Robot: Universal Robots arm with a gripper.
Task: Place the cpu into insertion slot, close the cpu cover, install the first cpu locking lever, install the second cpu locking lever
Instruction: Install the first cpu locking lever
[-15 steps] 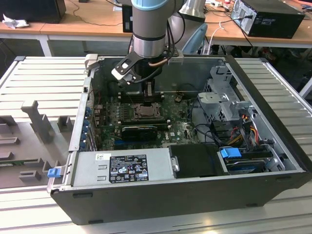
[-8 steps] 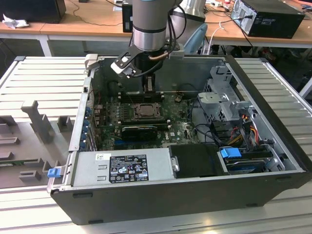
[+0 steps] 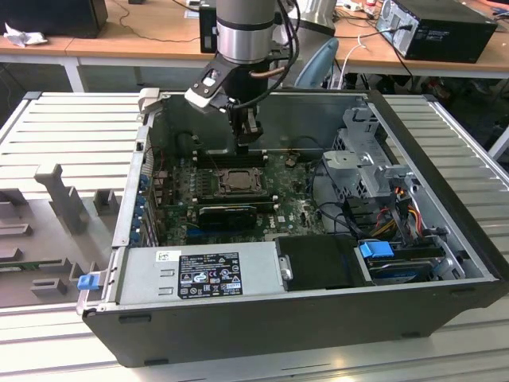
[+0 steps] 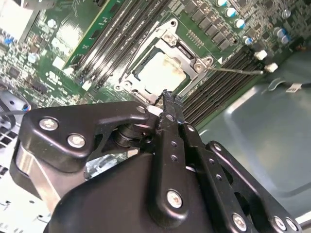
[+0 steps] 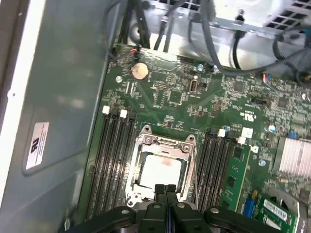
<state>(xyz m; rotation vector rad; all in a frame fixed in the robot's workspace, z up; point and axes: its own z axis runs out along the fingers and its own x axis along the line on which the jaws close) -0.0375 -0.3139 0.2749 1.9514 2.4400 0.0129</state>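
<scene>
Computer case (image 3: 278, 326), lid off, lies on a slatted metal bench (image 3: 71, 127). We see one arm (image 3: 242, 32) reaching down near the case's far wall, and its gripper (image 3: 248, 143) hangs just above the green motherboard (image 5: 184, 104). In both wrist views its two fingers (image 5: 159, 190) are pressed together, with nothing visible between them.

Just beyond the fingertips sits the one insertion slot (image 3: 237, 181), near the motherboard's far edge. The cpu (image 5: 160, 172) lies inside it, showing pale, and the silvery cpu cover (image 5: 167, 141) frames it. The gripper's black body hides the slot's near edge. In the second wrist view a thin wire rod (image 4: 233, 71) juts from the slot's corner.

Two banks of long black memory slots (image 5: 114, 160) flank the slot, one on each side. One coin battery (image 5: 140, 71) and one finned heatsink (image 5: 294, 155) sit farther off. One green memory module stands in one of the memory banks. One power supply (image 3: 199, 274) lines the case's near edge, and one drive cage (image 3: 366, 159) stands at the exterior view's right. Wooden desks (image 3: 143, 36) with cables line the room behind.
</scene>
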